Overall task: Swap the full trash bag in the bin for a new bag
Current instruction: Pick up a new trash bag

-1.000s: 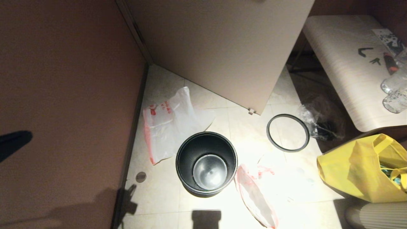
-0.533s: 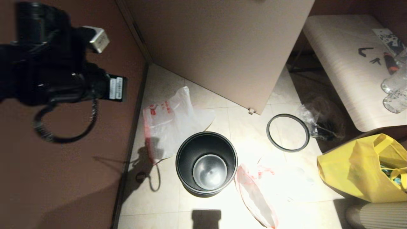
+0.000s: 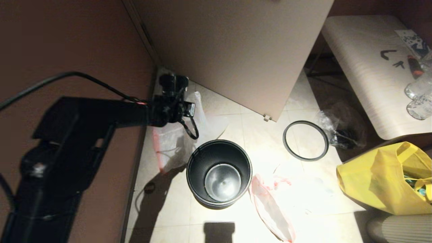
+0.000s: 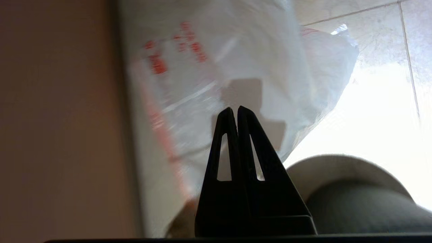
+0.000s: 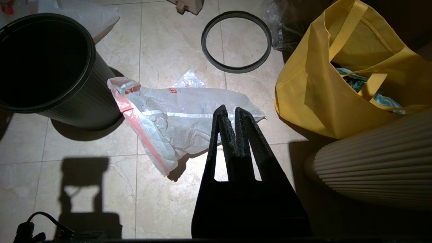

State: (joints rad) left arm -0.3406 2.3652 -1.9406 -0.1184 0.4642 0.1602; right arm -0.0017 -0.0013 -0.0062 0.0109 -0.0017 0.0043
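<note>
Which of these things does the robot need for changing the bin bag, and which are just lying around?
For the job:
bin
grey ring
new bag by the wall
old bag beside the bin
left gripper, over the new bag

Just lying around:
yellow tote
clear bag of dark things
glassware on the table

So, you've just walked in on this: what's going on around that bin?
The robot is partway through changing a bin bag. Its left pincer is shut and empty, stretched out above the flat white bag with red print that lies beside the wall. The black bin stands upright with no bag in it, and its grey ring lies apart from it. The right pincer is also shut and hangs over a second white bag next to the bin.
</note>
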